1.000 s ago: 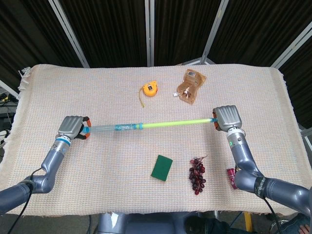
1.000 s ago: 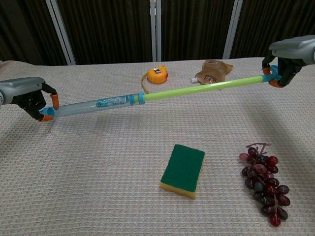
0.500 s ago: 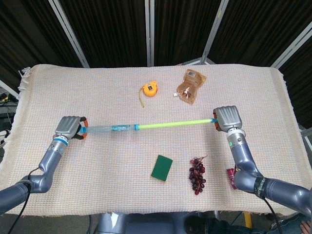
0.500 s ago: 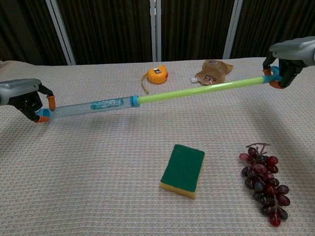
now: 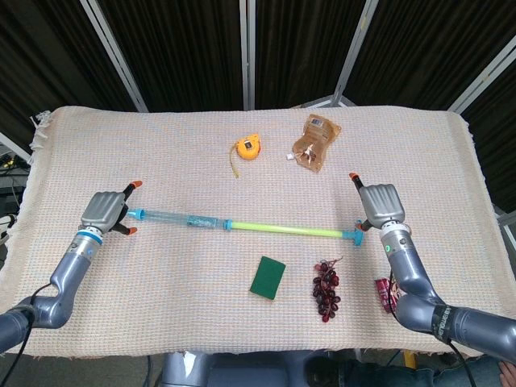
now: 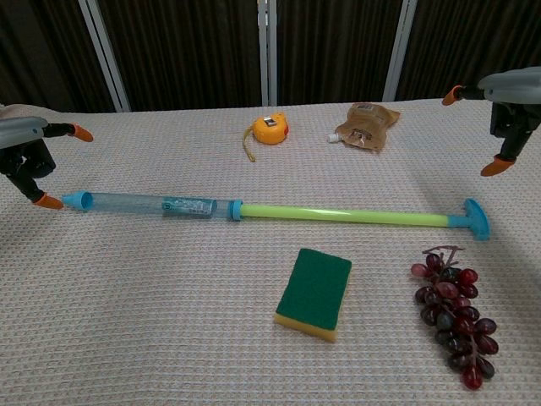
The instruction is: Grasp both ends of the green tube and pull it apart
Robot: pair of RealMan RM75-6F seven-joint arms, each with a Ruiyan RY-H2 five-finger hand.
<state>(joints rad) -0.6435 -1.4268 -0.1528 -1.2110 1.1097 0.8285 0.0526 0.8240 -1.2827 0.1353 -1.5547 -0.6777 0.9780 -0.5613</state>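
Left robot hand (image 5: 103, 212) released, fingers spread, sitting just off the left, clear-barrel end of the green tube (image 5: 242, 226), which lies flat on the counter (image 5: 161, 145) with its long axis running left to right, extended, green rod on the right half. Right robot hand (image 5: 381, 206) also released, fingers apart, just beyond the blue T-shaped end cap (image 6: 475, 217); each end lies beside its own hand, neither held, so any regrasp looks like a short reach inward along the axis. Head view shows both hands whole and level with the tube ends; chest view shows only part of each at the frame edges but makes plain that the right hand is raised and apart from the cap.
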